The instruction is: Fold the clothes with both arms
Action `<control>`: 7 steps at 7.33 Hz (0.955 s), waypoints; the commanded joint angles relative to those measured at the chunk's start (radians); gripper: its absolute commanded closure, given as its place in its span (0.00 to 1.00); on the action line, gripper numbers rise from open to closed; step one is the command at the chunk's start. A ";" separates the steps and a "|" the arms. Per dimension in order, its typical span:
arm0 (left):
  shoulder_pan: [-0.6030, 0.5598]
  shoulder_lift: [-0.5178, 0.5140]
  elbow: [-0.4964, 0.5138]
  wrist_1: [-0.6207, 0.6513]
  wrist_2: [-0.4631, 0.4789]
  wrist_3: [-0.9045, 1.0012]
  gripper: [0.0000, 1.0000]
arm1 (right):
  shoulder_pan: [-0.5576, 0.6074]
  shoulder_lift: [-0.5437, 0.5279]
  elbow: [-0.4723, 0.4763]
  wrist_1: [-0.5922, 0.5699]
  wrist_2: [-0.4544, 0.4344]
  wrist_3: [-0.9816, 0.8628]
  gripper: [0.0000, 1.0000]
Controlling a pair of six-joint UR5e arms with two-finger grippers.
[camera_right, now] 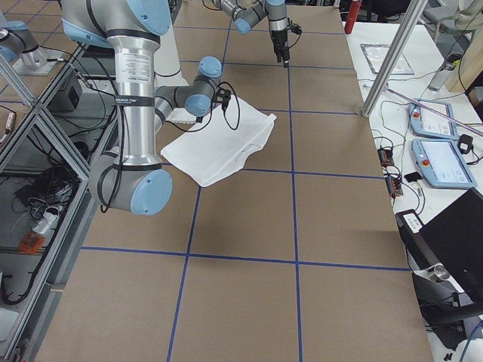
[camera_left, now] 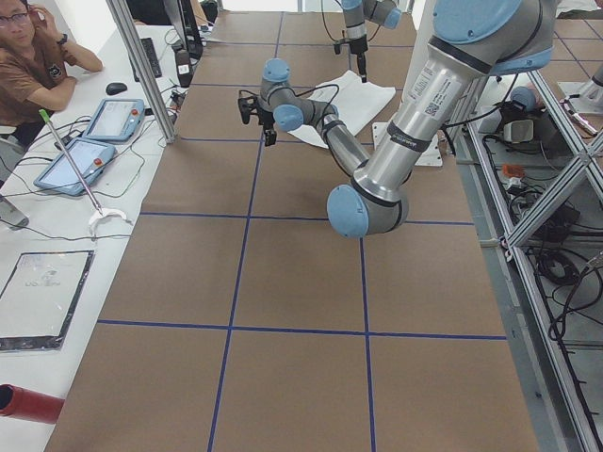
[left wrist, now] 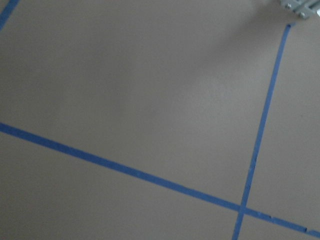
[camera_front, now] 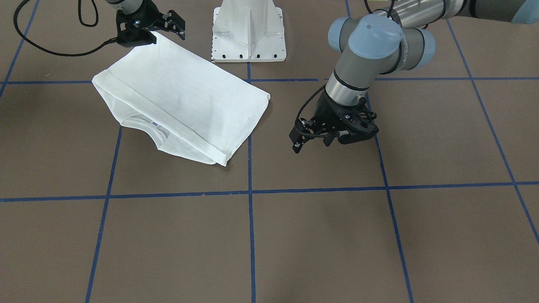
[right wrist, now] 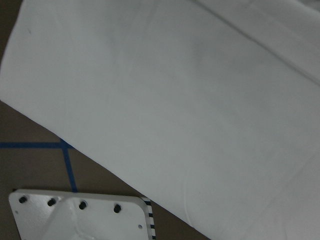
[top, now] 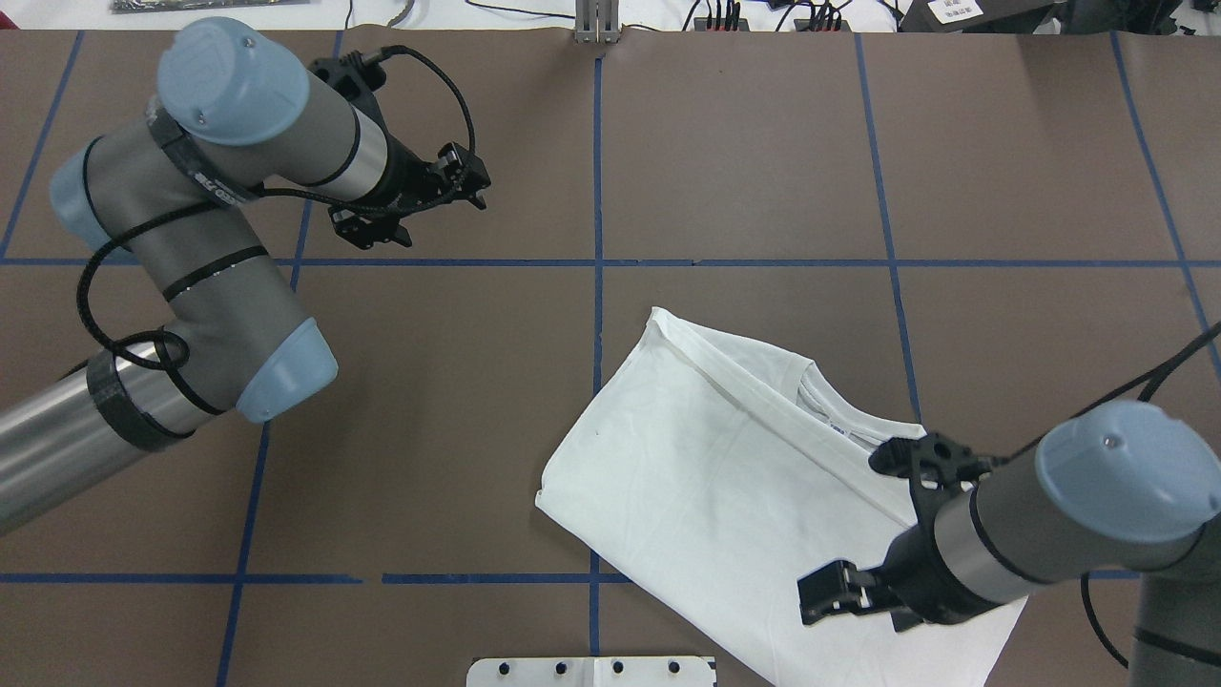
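At the bottom edge of the overhead view sits the white pedestal (top: 591,671). Just above and to its right, the right gripper (top: 818,593) hovers over the lower right part of the shirt (top: 696,477). Its fingers look parted and nothing is pinched between them. The shirt lies flat on the brown table (top: 744,143), right of centre and askew to the blue tape lines (top: 598,191). It is already folded into a rough rectangle, with a hemmed edge laid across the ribbed collar (top: 828,396) and the neck label (top: 839,431) peeking out beside it. No print or loose sleeve shows. Farthest off, in the upper left, the left gripper (top: 467,178) hangs over bare table well away from the cloth, spread and empty. The cotton looks thin, light and limp, so it will probably sag and the layers will slide apart if it is lifted at one point. Judging from this, the safest hold is a pinch through every layer at two corners of one short edge, one per arm, keeping that edge taut.
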 commanded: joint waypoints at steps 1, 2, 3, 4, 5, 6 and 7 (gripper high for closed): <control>0.163 0.015 -0.127 0.076 0.006 -0.160 0.01 | 0.160 0.059 -0.012 -0.003 -0.012 -0.007 0.00; 0.246 0.017 -0.129 0.073 0.023 -0.253 0.01 | 0.177 0.071 -0.044 -0.003 -0.035 -0.010 0.00; 0.318 0.017 -0.130 0.070 0.084 -0.308 0.01 | 0.179 0.069 -0.054 -0.003 -0.096 -0.013 0.00; 0.358 0.028 -0.130 0.040 0.120 -0.374 0.01 | 0.194 0.068 -0.052 -0.003 -0.098 -0.014 0.00; 0.398 0.060 -0.133 -0.015 0.159 -0.425 0.01 | 0.199 0.068 -0.052 -0.004 -0.100 -0.046 0.00; 0.408 0.077 -0.117 -0.022 0.171 -0.418 0.01 | 0.200 0.068 -0.051 -0.004 -0.100 -0.059 0.00; 0.410 0.084 -0.097 -0.026 0.169 -0.418 0.01 | 0.202 0.068 -0.049 -0.004 -0.098 -0.059 0.00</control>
